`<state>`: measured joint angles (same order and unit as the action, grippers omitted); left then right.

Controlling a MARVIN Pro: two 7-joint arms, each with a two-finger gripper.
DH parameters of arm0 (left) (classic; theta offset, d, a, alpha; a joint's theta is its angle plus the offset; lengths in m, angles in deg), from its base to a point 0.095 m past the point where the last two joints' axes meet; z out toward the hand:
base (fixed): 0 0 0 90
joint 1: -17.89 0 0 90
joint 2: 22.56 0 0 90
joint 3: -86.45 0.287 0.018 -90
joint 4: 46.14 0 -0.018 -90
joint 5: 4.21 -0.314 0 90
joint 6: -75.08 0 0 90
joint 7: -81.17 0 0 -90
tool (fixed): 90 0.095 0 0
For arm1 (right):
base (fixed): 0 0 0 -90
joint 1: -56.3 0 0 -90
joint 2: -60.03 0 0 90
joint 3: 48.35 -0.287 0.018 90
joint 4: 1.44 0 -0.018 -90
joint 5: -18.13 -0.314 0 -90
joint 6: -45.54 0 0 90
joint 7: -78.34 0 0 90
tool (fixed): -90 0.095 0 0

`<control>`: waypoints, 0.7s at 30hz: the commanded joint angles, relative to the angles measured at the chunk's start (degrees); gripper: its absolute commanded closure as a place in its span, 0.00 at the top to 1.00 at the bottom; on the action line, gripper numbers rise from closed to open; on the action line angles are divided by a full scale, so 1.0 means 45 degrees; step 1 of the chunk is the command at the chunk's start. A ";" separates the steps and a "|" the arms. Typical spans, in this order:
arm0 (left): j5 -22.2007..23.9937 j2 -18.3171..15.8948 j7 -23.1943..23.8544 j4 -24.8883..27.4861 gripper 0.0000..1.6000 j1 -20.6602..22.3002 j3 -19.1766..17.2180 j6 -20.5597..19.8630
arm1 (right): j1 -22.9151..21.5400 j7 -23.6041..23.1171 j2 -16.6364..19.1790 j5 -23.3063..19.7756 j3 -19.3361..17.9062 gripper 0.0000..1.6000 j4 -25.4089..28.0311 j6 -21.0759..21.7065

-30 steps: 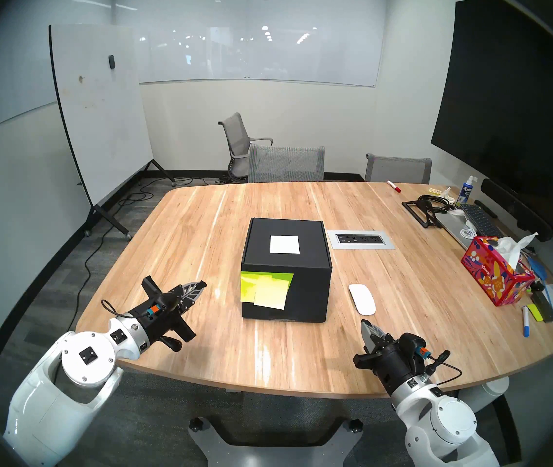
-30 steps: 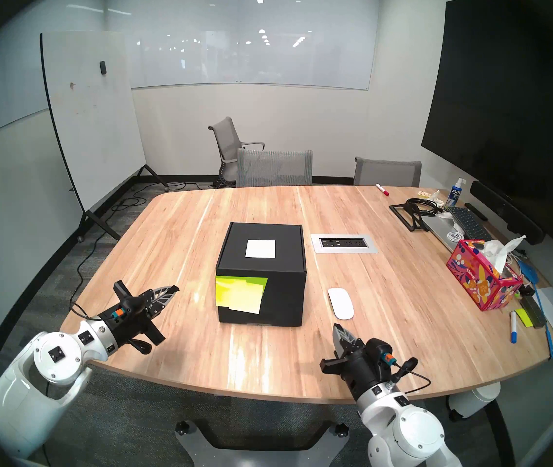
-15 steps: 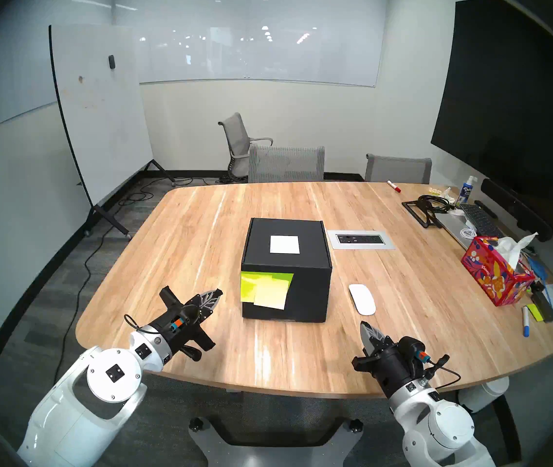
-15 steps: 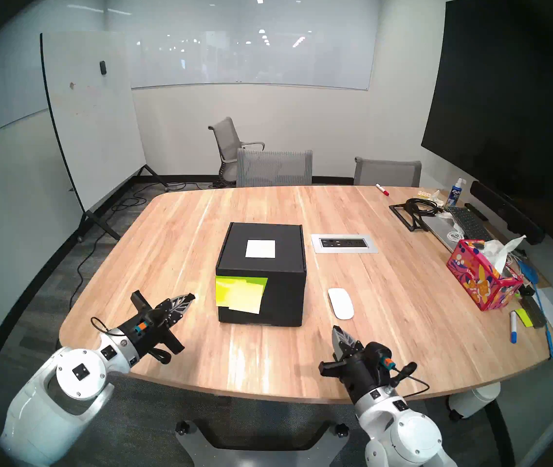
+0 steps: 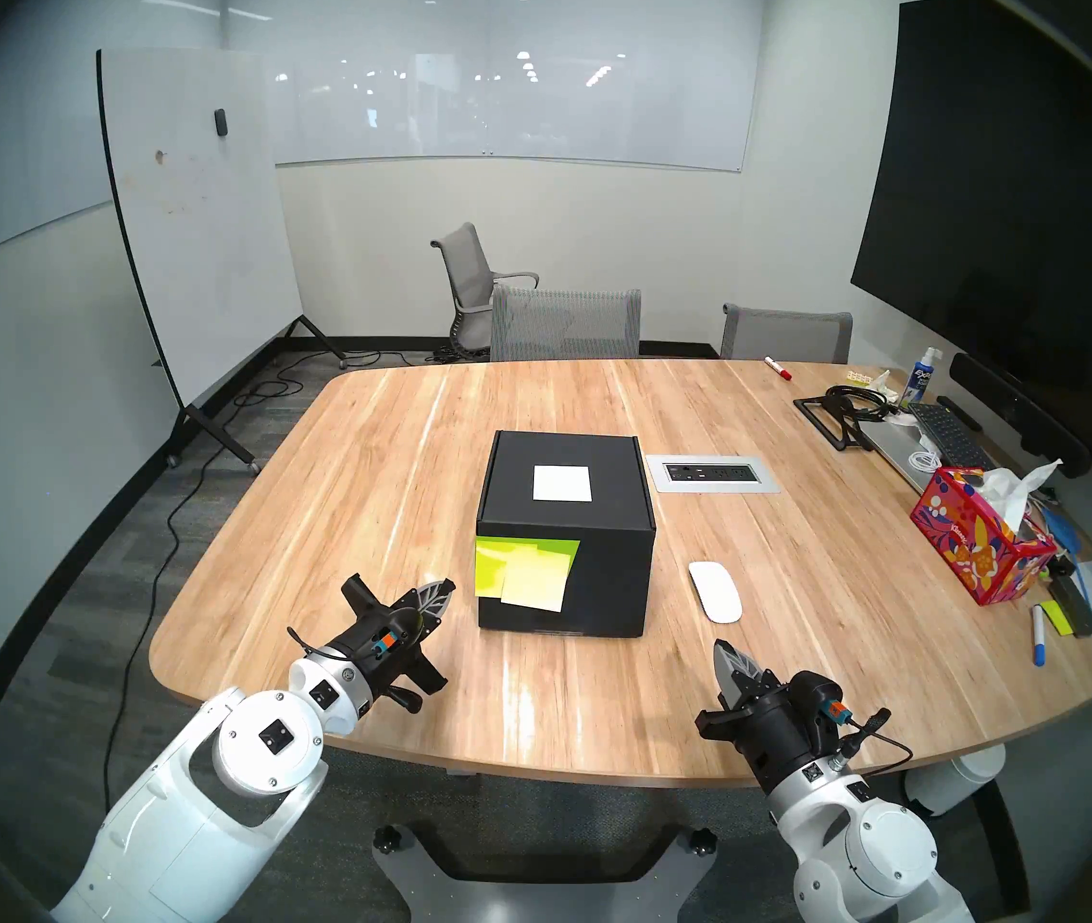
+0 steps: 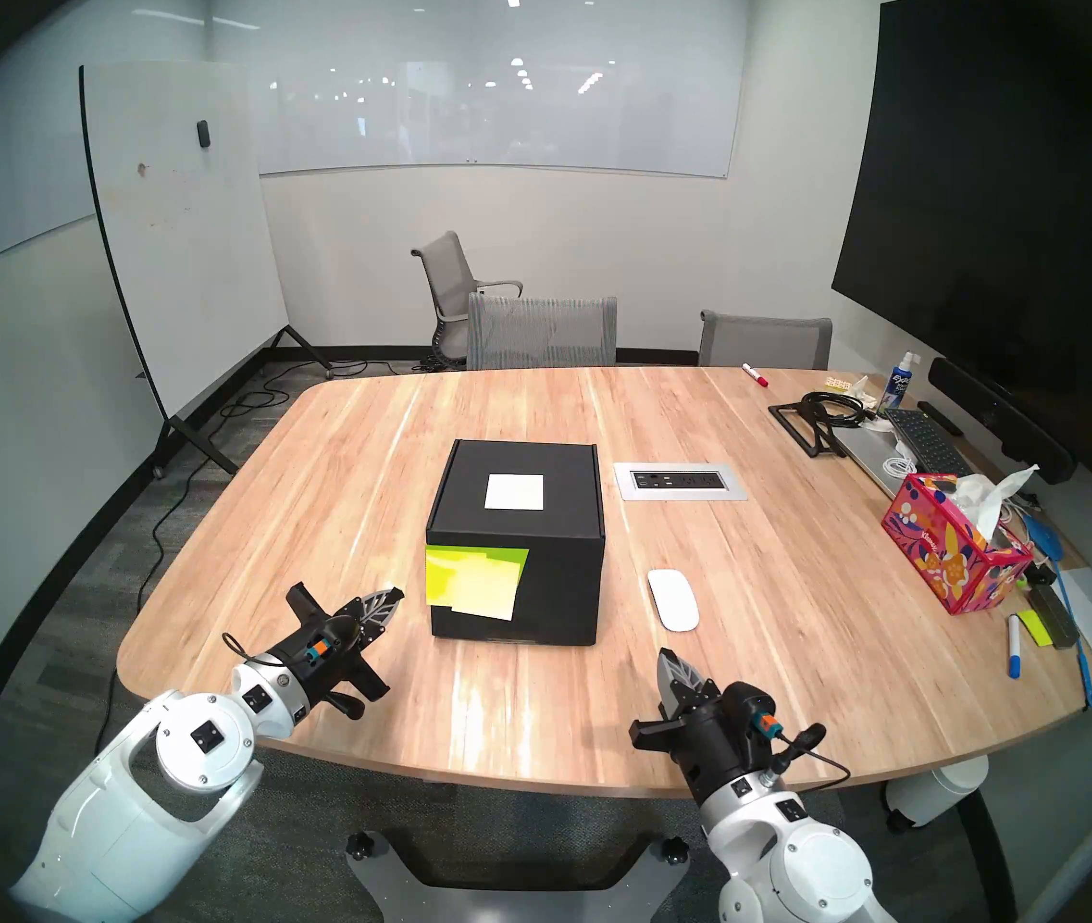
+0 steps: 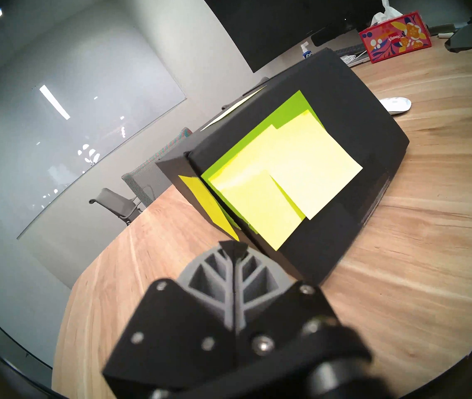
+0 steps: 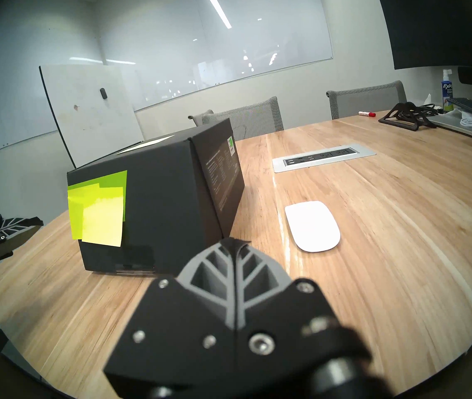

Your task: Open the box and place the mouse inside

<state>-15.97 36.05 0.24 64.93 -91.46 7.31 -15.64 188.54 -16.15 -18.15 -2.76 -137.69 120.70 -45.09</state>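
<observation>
Box (image 5: 565, 535) sits shut mid-desk (image 5: 397, 449) with the mouse (image 5: 715, 590) beside its right, while my left hand (image 5: 442, 585), pinched shut and empty like my right hand (image 5: 723, 648), has slid closer to the sticky-noted front flap, so opening comes next.

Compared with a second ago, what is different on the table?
The left gripper has swung in toward the black box sticky-note corner, jaws shut, not touching it. Nothing grasped or released. The right gripper, the box and the white mouse are unchanged.
</observation>
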 commanded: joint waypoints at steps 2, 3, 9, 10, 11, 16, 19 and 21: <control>-0.0266 0.0431 -0.0295 -0.0069 0.00 0.0887 0.0291 0.0123 | 0.0226 0.0106 -0.0128 0.0066 0.0013 0.00 0.0539 -0.0250; -0.0299 0.0463 -0.0316 -0.0119 0.00 0.0943 0.0331 0.0123 | 0.0274 0.0124 -0.0139 0.0080 0.0015 0.00 0.0577 -0.0269; -0.0471 0.0619 -0.0464 -0.0388 0.00 0.1226 0.0521 0.0100 | 0.0519 0.0259 -0.0199 0.0180 0.0026 0.00 0.0767 -0.0393; -0.0489 0.0638 -0.0481 -0.0423 0.00 0.1264 0.0542 0.0087 | 0.0532 0.0276 -0.0211 0.0192 0.0031 0.00 0.0773 -0.0413; -0.0512 0.0657 -0.0502 -0.0462 0.00 0.1299 0.0560 0.0079 | 0.0542 0.0292 -0.0225 0.0202 0.0037 0.00 0.0776 -0.0433; -0.0668 0.0741 -0.0640 -0.0684 0.00 0.1460 0.0645 0.0061 | 0.0607 0.0341 -0.0259 0.0245 0.0080 0.00 0.0779 -0.0533; -0.0767 0.0813 -0.0718 -0.0869 0.00 0.1585 0.0703 0.0060 | 0.0628 0.0362 -0.0267 0.0268 0.0106 0.00 0.0785 -0.0564; -0.0814 0.0850 -0.0753 -0.0966 0.00 0.1646 0.0733 0.0071 | 0.0635 0.0374 -0.0275 0.0280 0.0118 0.00 0.0790 -0.0579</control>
<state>-19.30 38.88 -2.25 61.24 -85.91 10.69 -15.48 191.24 -14.25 -19.21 -1.52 -137.27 122.70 -46.64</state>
